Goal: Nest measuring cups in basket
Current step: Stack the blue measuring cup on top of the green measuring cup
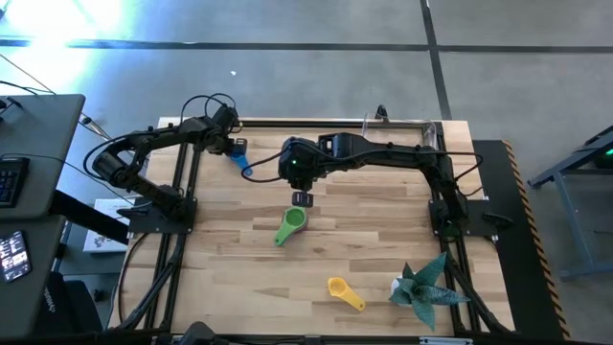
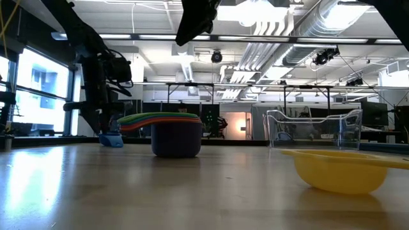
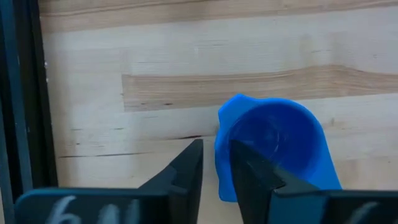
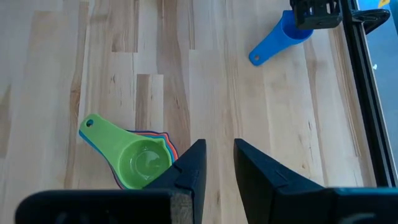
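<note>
Pale butcher-block table (image 1: 230,287) inside a black metal frame (image 1: 182,206); grey concrete floor around it, exposed ducts and strip lights overhead.

Left gripper (image 3: 216,163) at the far left edge, jaws closing on the rim of the blue cup (image 3: 273,146), one finger inside, one outside.

Right gripper (image 4: 217,160) hangs over mid-table with nothing held; fingers set a little apart.

Nested cup stack (image 1: 290,227), green on top, lies mid-table. Yellow cup (image 1: 345,292) alone near the front. Clear basket (image 2: 314,128) stands at the far right edge. Teal paper plant (image 1: 426,285) at front right corner. Wide bare wood front left. No legible writing.
</note>
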You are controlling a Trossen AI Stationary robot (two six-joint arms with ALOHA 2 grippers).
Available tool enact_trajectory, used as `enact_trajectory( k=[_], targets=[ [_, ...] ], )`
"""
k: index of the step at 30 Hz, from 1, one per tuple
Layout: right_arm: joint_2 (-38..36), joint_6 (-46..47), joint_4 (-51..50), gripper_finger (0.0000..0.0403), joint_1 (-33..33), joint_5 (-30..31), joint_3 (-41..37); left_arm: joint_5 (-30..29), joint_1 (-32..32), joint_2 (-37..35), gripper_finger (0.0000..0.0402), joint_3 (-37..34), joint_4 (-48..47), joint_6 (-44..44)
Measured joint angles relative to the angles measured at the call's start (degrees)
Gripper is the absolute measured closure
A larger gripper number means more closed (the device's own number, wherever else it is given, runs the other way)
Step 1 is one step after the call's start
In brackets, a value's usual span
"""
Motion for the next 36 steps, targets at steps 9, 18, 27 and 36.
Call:
enact_trajectory(
  k=[9,18,27,36],
  targets=[
    [0.02,0.0,0.0,0.0329,0.01,0.02,0.0,1.36,-0.02,0.0,0.0396,0.02,0.02,2.09],
    [0.02,-0.11,-0.02,0.0329,0.01,0.02,0.0,4.65,-1.02,-0.02,0.0399,0.04,0.0,5.59],
    [0.11,3.92,-2.32,0.0329,0.02,0.21,1.31,6.86,-7.75,-4.42,0.04,0.04,-0.47,7.52],
    [0.07,11.57,-3.8,0.0329,0.04,3.44,7.64,8.34,-17.8,-14.69,0.0401,0.04,-0.42,12.71]
  ],
)
